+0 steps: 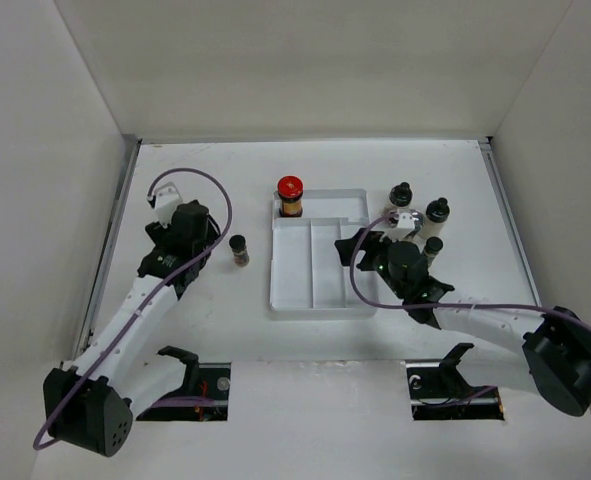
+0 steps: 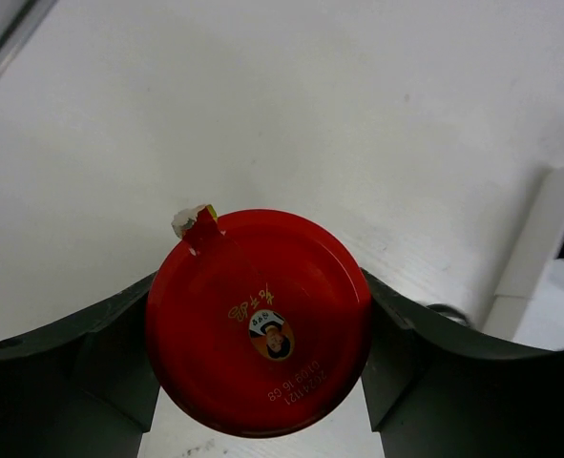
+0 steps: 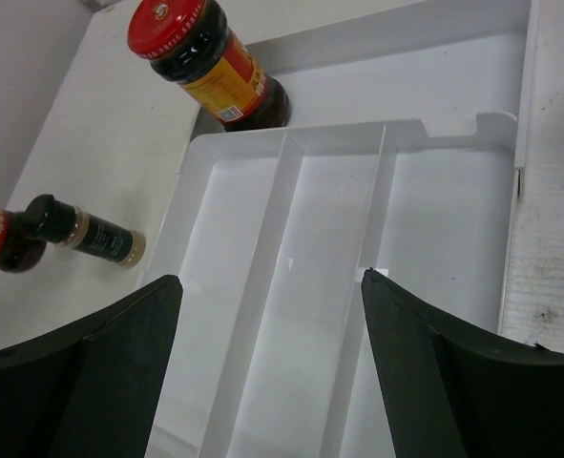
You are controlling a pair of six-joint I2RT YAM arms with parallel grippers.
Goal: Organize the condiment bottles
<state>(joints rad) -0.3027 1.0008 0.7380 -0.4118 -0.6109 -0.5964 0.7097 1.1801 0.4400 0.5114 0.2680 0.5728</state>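
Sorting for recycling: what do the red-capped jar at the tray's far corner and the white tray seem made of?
Red-capped dark sauce jar: probably glass, glossy, with sharp highlights on its shoulder and a yellow printed label. Its red cap: smooth, shiny; metal or plastic, unclear. White three-channel tray: likely thin moulded plastic, slightly glossy, with thin rounded dividers.
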